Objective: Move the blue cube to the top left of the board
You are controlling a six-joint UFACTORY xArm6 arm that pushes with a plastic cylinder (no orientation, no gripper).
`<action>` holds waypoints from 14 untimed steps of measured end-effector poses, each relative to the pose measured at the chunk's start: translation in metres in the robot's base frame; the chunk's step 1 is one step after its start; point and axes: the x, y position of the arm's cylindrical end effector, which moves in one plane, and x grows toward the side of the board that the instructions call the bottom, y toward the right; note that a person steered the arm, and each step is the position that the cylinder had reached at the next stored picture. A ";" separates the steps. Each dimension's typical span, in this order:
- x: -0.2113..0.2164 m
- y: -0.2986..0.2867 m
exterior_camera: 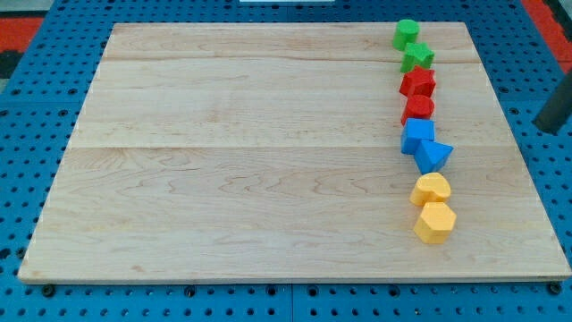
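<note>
The blue cube [416, 135] sits on the right part of the wooden board [223, 170], in a column of blocks. It touches a red block [417, 108] above it and a blue triangular block [434, 156] at its lower right. A dark rod comes in from the view's right edge. My tip [544, 127] is just past the board's right edge, well to the right of the blue cube and touching no block.
The column also holds a green round block [407, 33] at the top, a green star [417, 57], a red star [417, 82], and two yellow blocks [431, 189] [435, 222] at the bottom. A blue pegboard [27, 116] surrounds the board.
</note>
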 end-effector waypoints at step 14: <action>0.029 -0.226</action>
